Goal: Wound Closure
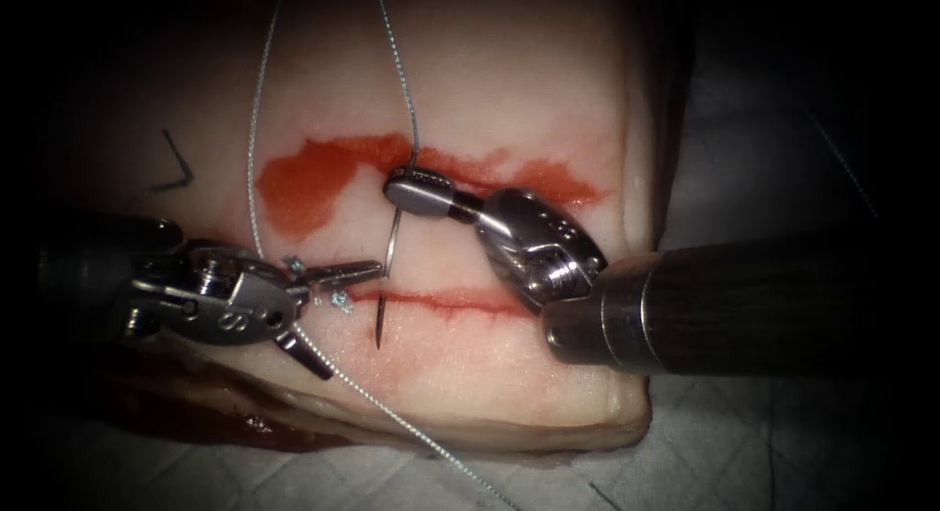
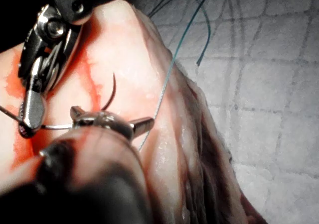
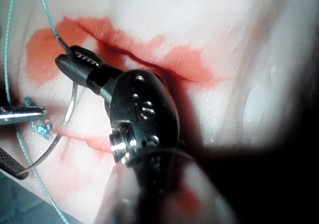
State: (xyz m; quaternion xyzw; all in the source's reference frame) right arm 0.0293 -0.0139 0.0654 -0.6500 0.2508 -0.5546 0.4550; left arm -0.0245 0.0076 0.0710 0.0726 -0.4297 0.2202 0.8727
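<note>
Near the tissue's (image 1: 509, 70) middle, right claw (image 1: 416, 190) grips the needle (image 1: 389, 245) at its thread end; tip rests at the lower cut (image 1: 441, 299). Left claw (image 1: 343, 274) is open, holding nothing. Risk: thread (image 1: 257, 129) snagging.

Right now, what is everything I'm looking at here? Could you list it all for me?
tissue: one, pale pink, on the cloth.
cut: two, red lines across the tissue.
red fluid: patches, along the upper red line.
needle: one, steel, curved, held near its thread end, tip at the lower cut.
thread: pale strands, running up and off the front edge.
cloth: one, grey, quilted, under the tissue.
left end effector: one, silver, beside the needle, holding nothing I can see.
right end effector: one, silver, shut on the needle.
</note>
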